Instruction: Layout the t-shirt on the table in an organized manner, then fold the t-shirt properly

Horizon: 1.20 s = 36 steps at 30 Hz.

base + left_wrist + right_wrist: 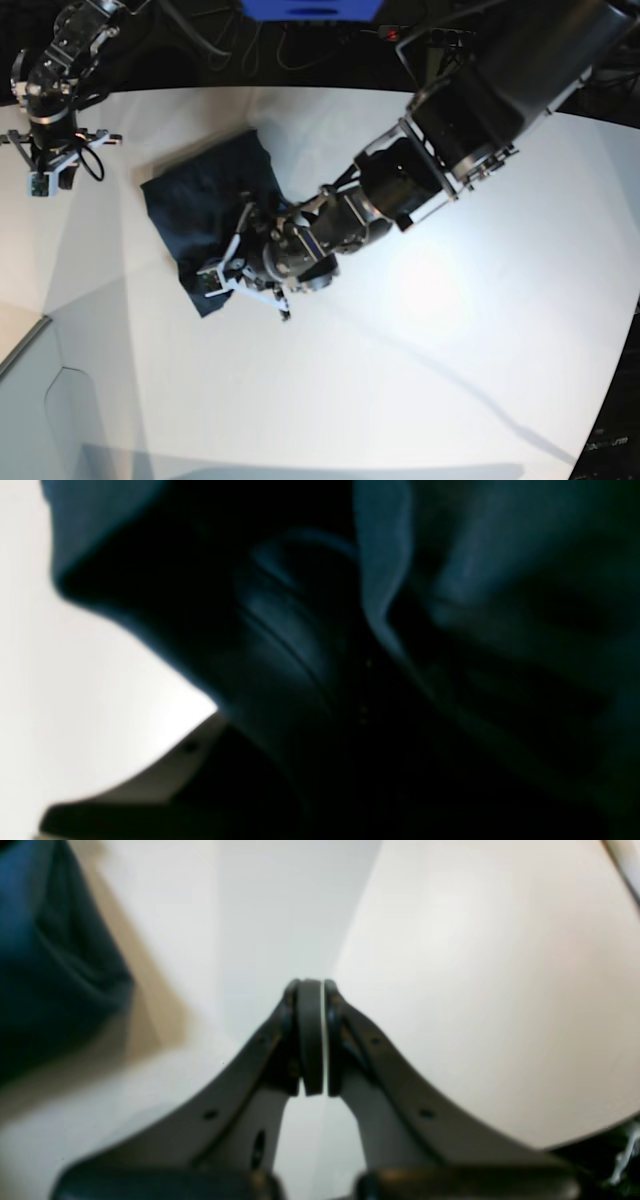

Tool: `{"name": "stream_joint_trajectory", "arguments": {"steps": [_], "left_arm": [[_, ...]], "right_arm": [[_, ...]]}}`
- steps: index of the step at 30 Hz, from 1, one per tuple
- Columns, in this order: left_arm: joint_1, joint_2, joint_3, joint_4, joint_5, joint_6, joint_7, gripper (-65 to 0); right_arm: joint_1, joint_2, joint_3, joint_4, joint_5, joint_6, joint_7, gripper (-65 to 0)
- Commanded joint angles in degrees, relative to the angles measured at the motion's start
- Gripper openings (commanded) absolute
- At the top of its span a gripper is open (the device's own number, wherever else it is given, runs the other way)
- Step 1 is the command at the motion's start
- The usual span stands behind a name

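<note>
Shirt (205,215) lies bunched at ten o'clock on the counter (450,330), unfolded; left claw (232,272) on it, width unclear; right claw (311,1037) closed, empty.

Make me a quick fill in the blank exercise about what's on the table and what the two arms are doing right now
1. The only garment on the table is a crumpled navy ____.
2. The arm reaching over the t-shirt is the ____ one.
3. The right gripper hangs over bare table with its jaws ____.
4. The tabletop's colour is ____.

Missing words: t-shirt; left; shut; white
</note>
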State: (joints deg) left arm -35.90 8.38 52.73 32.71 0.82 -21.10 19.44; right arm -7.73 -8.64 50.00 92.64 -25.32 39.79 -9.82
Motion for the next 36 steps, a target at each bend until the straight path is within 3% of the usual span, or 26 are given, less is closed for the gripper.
{"name": "stream_joint_trajectory", "arguments": {"steps": [1,4,7,13,16,18,21,28,33,36], "left_arm": [[-1.77,0.62,-0.11,2.41,0.10,0.40,-0.94,-51.0],[-1.68,0.62,-0.20,6.72,0.02,0.93,-0.94,-41.6],[-1.59,0.62,-0.03,9.44,0.10,0.84,-0.41,-37.0],[-1.77,0.62,-0.11,14.02,0.10,0.93,-0.15,-36.2],[-1.95,0.62,-0.47,16.74,0.10,1.01,3.20,-36.2],[-1.95,-1.74,-2.05,20.17,0.10,1.01,5.39,-36.2],[0.34,-5.88,-10.05,25.88,-0.25,1.01,9.09,-36.3],[14.49,-14.93,-36.42,40.92,-0.25,0.49,17.09,-36.3],[25.66,-18.98,-50.93,49.44,-0.34,0.40,18.05,-36.2],[31.11,-19.94,-58.49,52.43,-0.34,0.40,18.05,-36.2]], "right_arm": [[-0.14,0.60,-0.02,1.12,0.57,0.21,1.60,-65.0],[-0.67,0.51,-0.02,1.12,0.57,0.21,1.60,-65.0],[-0.93,-0.19,-0.02,1.12,0.57,0.21,1.60,-65.0],[-1.11,-0.28,-0.02,1.12,0.57,0.21,1.60,-65.0],[-0.93,-0.19,-0.02,1.12,0.57,0.21,1.60,-65.0],[-0.14,0.16,-0.11,0.68,0.57,0.21,1.60,-65.0],[2.67,0.78,-0.37,0.50,0.66,0.21,1.60,-65.0],[8.91,2.53,-0.37,-7.41,0.66,0.21,1.52,-65.0],[9.18,2.27,-0.81,-11.37,0.66,0.21,1.60,-65.0],[7.15,1.39,-4.94,-11.72,0.66,0.21,1.60,-65.0]]}}
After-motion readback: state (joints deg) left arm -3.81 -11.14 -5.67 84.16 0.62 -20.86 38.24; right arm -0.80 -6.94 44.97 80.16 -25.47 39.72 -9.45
